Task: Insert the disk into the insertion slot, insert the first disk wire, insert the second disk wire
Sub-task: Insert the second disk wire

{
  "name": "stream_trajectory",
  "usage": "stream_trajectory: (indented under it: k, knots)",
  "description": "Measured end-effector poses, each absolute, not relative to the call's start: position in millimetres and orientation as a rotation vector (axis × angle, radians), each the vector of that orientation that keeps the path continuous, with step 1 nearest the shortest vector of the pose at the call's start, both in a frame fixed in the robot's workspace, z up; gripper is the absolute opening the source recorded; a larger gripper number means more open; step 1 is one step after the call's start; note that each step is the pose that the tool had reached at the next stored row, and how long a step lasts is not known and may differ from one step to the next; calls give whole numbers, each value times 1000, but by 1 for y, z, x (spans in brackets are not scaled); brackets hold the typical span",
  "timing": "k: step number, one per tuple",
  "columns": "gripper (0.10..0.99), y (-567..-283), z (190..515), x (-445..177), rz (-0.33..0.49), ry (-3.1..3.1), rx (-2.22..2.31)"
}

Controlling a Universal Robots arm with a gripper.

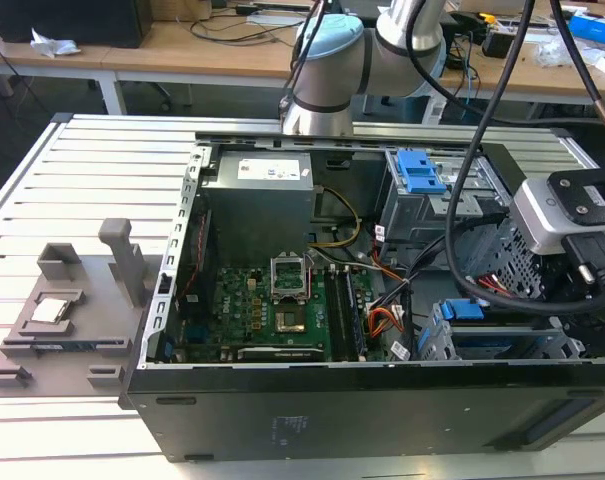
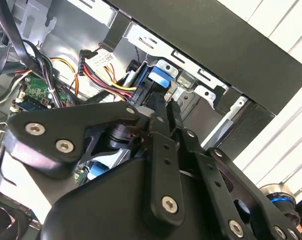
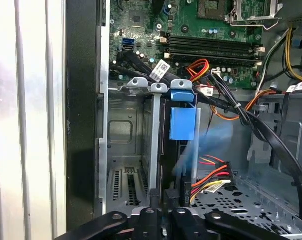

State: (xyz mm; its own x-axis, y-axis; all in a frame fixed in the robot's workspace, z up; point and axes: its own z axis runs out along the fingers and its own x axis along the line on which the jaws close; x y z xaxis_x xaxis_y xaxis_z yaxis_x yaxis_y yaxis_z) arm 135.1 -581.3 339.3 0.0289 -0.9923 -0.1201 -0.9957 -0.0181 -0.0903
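While the disk [image 3: 183, 122] stands edge-on in the slot [image 3: 154, 145] at the lower right of the exterior view, the gripper [image 2: 155, 106] sits beside it, grip state indiscernible.

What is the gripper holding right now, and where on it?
Cannot be told. The gripper sits at the end of the disk, beside the red-and-yellow wires, but the contact is hidden.

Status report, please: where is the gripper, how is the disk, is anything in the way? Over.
Gripper close at the insertion slot. Disk sits edge-on inside it. Red-yellow wire bundle lies right beside the disk; plugged or not, cannot tell.
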Motion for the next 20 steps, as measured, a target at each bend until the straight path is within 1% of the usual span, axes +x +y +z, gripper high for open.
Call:
stream_trajectory:
  k: [1,5,11,14,20]
  knots:
    - [200,-581,339,135,34,2091,-2141]
    - [200,-581,348,133,33,2088,-2142]
    - [200,-578,348,124,58,2065,-2142]
    - [200,-577,348,102,77,2050,-2126]
    - [200,-577,353,100,78,2048,-2124]
